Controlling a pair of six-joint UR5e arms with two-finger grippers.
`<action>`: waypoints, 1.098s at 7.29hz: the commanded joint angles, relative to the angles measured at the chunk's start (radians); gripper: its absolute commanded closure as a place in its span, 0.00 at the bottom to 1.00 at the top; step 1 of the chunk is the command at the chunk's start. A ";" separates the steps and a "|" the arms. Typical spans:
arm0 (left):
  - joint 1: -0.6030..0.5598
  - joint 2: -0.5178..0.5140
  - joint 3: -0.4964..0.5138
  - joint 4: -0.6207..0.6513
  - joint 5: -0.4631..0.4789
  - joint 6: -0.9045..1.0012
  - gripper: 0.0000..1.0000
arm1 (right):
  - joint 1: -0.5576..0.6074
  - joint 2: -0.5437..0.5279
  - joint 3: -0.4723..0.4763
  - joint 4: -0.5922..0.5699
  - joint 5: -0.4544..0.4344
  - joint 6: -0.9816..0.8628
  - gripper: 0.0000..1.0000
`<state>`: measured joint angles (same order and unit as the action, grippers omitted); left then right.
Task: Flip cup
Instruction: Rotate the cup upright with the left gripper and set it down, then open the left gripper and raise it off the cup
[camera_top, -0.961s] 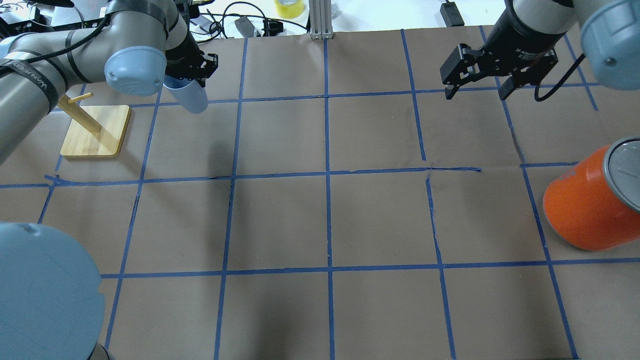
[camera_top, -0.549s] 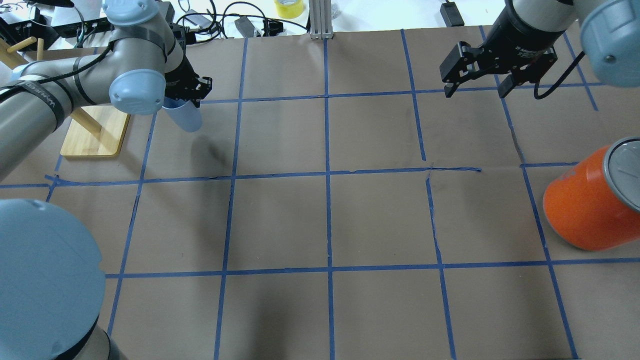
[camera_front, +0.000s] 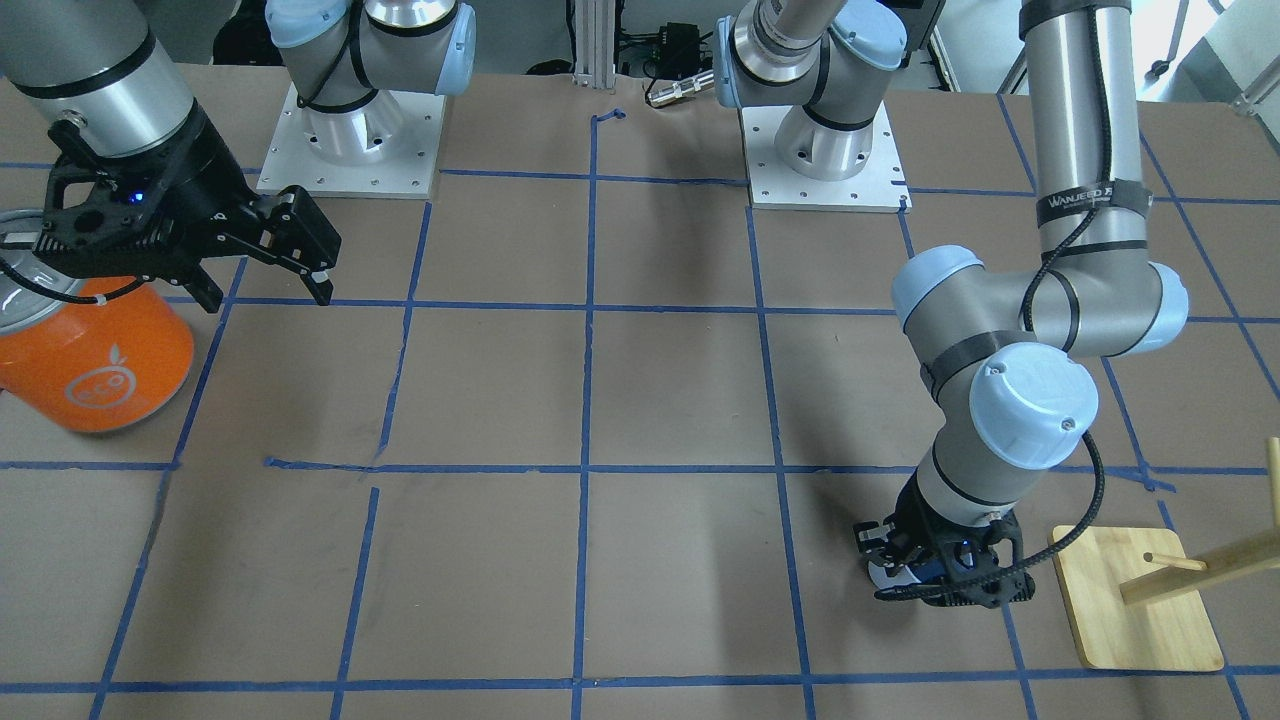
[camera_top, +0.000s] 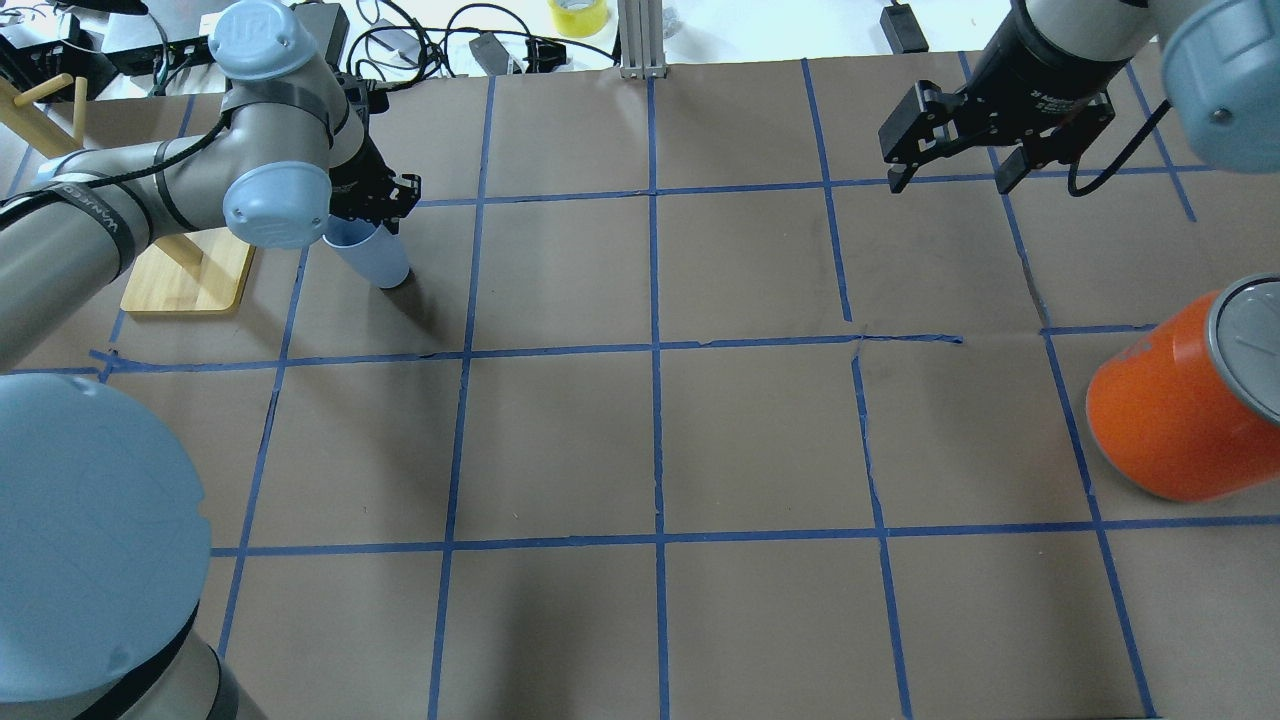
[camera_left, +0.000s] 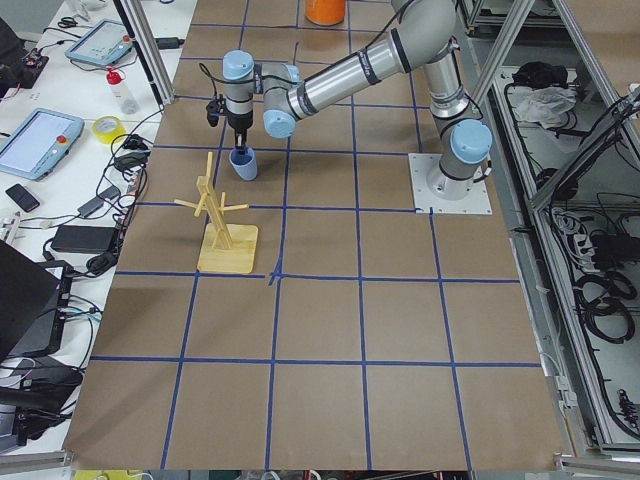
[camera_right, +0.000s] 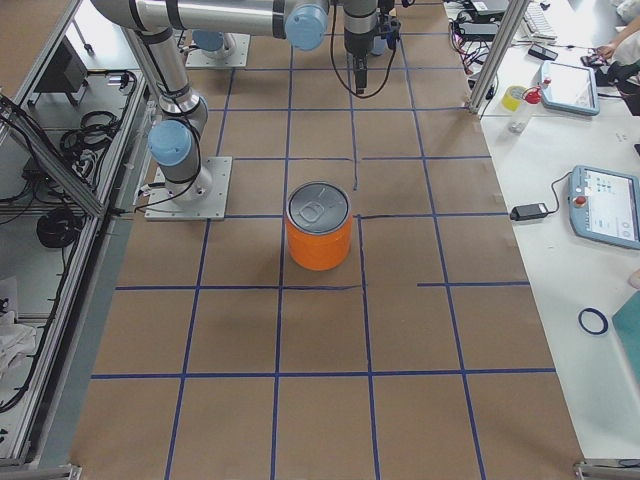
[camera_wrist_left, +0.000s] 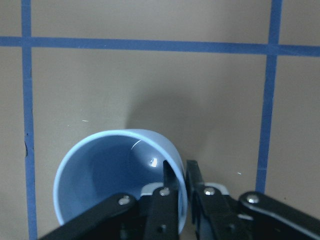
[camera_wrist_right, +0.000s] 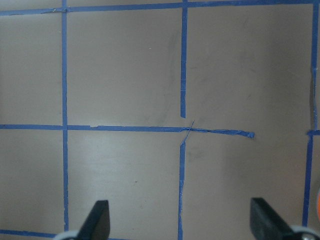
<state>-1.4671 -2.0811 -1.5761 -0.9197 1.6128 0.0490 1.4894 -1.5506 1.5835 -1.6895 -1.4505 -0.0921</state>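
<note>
The pale lavender-blue cup (camera_top: 375, 258) stands mouth up, its base at or just above the brown paper, to the right of the wooden stand. My left gripper (camera_top: 362, 218) is shut on its rim. In the left wrist view one finger is inside the cup (camera_wrist_left: 100, 175) and the other outside, pinching the wall at the gripper (camera_wrist_left: 181, 182). The cup also shows in the exterior left view (camera_left: 243, 164) and, mostly hidden by the gripper (camera_front: 940, 582), in the front-facing view (camera_front: 888, 576). My right gripper (camera_top: 950, 182) is open and empty, high over the far right of the table.
A large orange can (camera_top: 1170, 415) with a silver lid stands at the right edge. A wooden peg stand (camera_top: 185, 275) on a square base sits just left of the cup. Cables and a tape roll (camera_top: 578, 15) lie beyond the far table edge.
My left gripper has come down and slightly toward the robot with the cup, bringing its base to the paper. The right gripper has barely moved.
</note>
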 joint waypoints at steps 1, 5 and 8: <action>-0.001 0.021 0.007 -0.027 0.002 -0.005 0.00 | 0.000 -0.006 -0.002 0.001 -0.001 0.002 0.00; -0.016 0.214 0.128 -0.415 0.002 -0.021 0.00 | 0.002 0.000 0.003 -0.001 -0.002 -0.003 0.00; -0.018 0.392 0.122 -0.645 0.010 -0.018 0.00 | 0.000 -0.020 0.003 0.001 -0.011 -0.014 0.00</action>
<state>-1.4844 -1.7533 -1.4491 -1.4908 1.6178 0.0285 1.4900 -1.5676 1.5837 -1.6885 -1.4611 -0.1043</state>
